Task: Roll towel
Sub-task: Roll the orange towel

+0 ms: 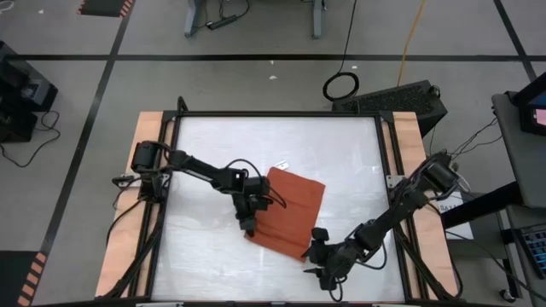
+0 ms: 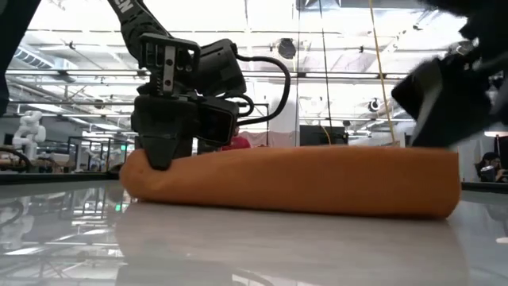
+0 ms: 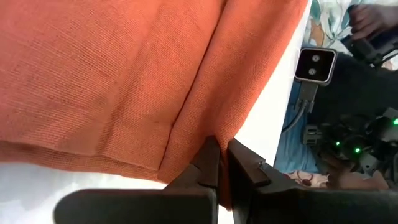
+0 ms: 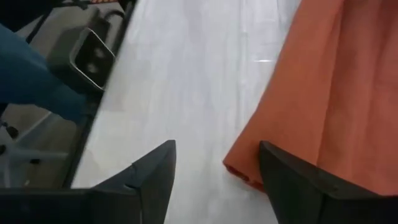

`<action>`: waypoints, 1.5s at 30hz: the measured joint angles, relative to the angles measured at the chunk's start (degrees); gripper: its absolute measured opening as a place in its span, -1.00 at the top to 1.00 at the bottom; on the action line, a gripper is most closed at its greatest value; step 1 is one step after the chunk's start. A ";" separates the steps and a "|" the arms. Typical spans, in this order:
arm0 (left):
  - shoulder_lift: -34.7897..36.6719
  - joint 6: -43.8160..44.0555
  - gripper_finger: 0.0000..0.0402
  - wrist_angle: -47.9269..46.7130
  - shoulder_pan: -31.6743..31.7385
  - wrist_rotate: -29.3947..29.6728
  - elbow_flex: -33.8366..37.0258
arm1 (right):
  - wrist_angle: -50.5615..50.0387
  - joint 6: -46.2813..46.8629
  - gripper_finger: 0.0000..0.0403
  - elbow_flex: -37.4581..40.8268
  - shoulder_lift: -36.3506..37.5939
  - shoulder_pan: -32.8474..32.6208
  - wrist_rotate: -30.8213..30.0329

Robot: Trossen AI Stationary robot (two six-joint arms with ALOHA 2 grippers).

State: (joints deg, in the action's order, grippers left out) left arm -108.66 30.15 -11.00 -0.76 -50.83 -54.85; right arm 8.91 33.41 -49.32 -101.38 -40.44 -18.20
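The rust-orange towel (image 1: 288, 207) lies flat on the white table (image 1: 341, 153), turned at a slant. Its near edge is doubled over and looks thick in the low view (image 2: 317, 179). My left gripper (image 1: 249, 225) is shut on the towel's near left corner and points down at it. My right gripper (image 1: 317, 254) is open at the towel's near right corner (image 4: 239, 165). That corner lies between its two fingers, and the gripper stands above the cloth in the low view (image 2: 444, 95). My left gripper pinches the towel's doubled edge at its near left corner (image 3: 208, 127) between its two fingers. The fingers come from above, pointing down. The cloth lies slack on the table around the fingers (image 2: 163, 159), not lifted.
Wooden side boards (image 1: 128, 213) and a black frame border the table. A bare white surface runs along the far side and the near edge (image 1: 213, 273). A low-view camera and a person (image 3: 348, 37) show beyond the table's near edge.
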 joint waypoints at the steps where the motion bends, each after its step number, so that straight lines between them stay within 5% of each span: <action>1: 0.00 0.51 0.94 0.00 0.15 -0.04 0.00 | 0.21 0.62 -0.07 0.00 -0.64 -0.11 -0.11; 8: 0.00 1.14 0.94 -0.52 0.37 -1.23 0.00 | -0.09 9.68 0.18 0.00 -3.67 -0.29 -7.43; 17: 0.02 1.05 0.92 -2.64 0.37 -0.32 -0.09 | -2.76 23.18 0.95 -0.02 -3.80 -0.25 -3.73; 35: 4.17 -6.98 0.79 -1.99 -0.61 0.59 -1.64 | -0.09 37.60 0.99 0.00 -3.32 1.29 2.25; 45: 8.13 -15.94 0.68 -7.57 -2.37 8.68 -1.72 | -0.08 40.31 1.00 0.00 -2.95 1.87 2.49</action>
State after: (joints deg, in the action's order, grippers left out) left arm -100.53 14.21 -18.58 -3.13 -42.14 -56.57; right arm 8.83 73.72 -49.32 -104.33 -38.57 -15.70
